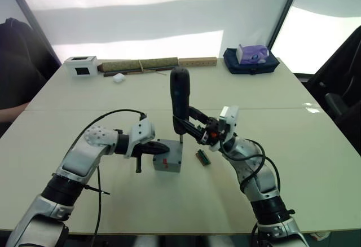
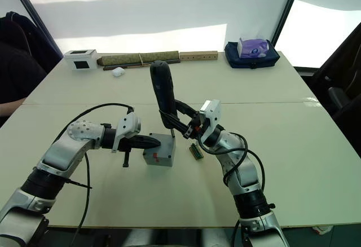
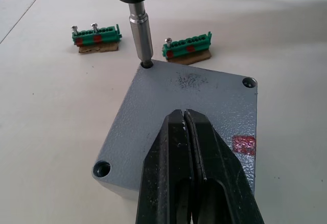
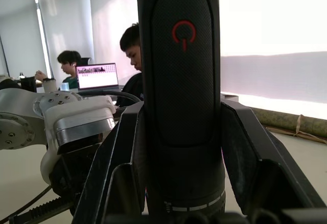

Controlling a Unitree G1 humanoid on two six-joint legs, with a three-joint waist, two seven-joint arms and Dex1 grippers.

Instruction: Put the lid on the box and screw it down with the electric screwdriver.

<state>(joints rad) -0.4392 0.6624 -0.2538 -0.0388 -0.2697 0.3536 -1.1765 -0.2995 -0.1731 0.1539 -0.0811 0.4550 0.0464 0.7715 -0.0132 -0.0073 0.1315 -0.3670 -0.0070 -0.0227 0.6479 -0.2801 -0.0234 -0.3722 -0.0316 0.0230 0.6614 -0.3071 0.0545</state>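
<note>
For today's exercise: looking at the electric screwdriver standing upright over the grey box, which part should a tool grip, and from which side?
Grip the electric screwdriver at the thick lower body, from the side, as the right tool does. It stands upright with its bit in the lid's corner hole, so a side-on hold keeps tip and power button clear.

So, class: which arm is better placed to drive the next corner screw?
Right: its claw grips the upright black cylindrical electric screwdriver, bit in a corner hole of the square grey metal lid. The left claw, shut, presses the lid.
</note>
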